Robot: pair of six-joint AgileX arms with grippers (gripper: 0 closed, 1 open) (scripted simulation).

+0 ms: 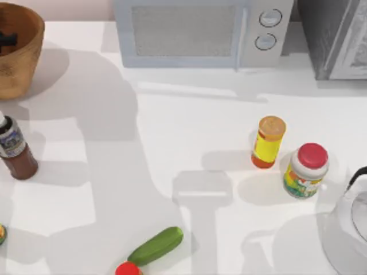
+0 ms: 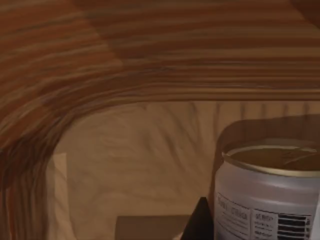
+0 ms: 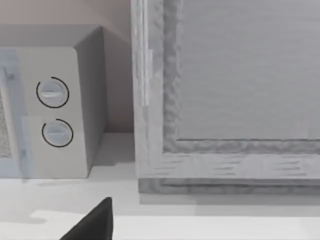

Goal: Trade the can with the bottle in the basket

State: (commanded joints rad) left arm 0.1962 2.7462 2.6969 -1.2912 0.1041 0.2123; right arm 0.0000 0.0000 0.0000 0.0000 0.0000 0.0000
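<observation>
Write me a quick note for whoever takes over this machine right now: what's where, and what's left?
Left gripper: inside the basket, close beside the can; grip can't be judged.
Right gripper: facing the microwave, away from the job.
The can stands upright inside the basket.
The bottle stands on the table, at its left edge, in front of the basket.
Done: bottle out, can in.
Left: let go of the can if still held, gripper out of the basket.

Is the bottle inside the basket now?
No, in the top view the bottle stands on the table at its left edge, apart from the basket.
</observation>
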